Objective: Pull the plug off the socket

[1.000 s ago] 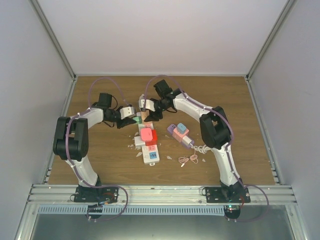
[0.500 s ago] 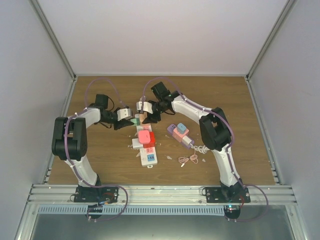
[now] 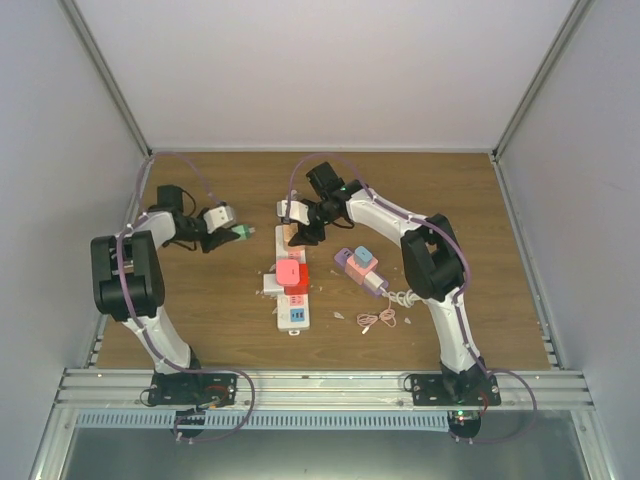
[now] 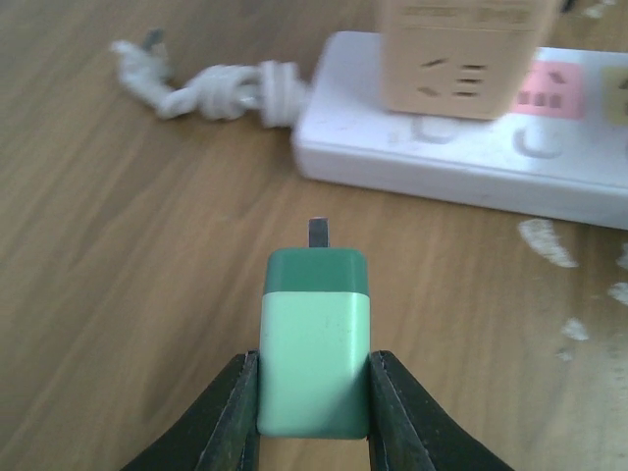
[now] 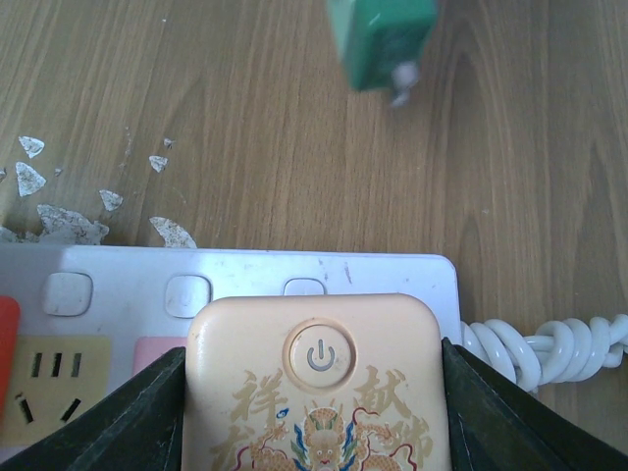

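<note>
At the near end of the white power strip [image 3: 298, 315], several sockets are left exposed. A pink cable [image 3: 378, 320] and a purple-and-blue adapter [image 3: 358, 263] lie near it on the right, apart from the work. Midway along the strip, red and pink plugs [image 3: 293, 273] are seated and untouched.

At the far end, the right gripper [image 3: 291, 230] is closed on the peach adapter block [image 5: 312, 392], with one finger [image 5: 128, 422] pressed against each side. This grip is judged to serve as a brace, so that the strip is kept down on the wooden table [image 3: 200, 310] while force is applied elsewhere. The strip's white cord [image 5: 535, 343] is knotted just beyond that end.

To the left, well apart from the strip, the green plug [image 4: 315, 358] is pinched by its pale body between the jaws of the left gripper [image 3: 236, 233]. Its metal prong [image 4: 318, 233] is bare and pointed toward the strip, with open table between. The plug is therefore judged to be out of its socket, and the extraction is taken as complete. Only set-down is considered to remain.
</note>
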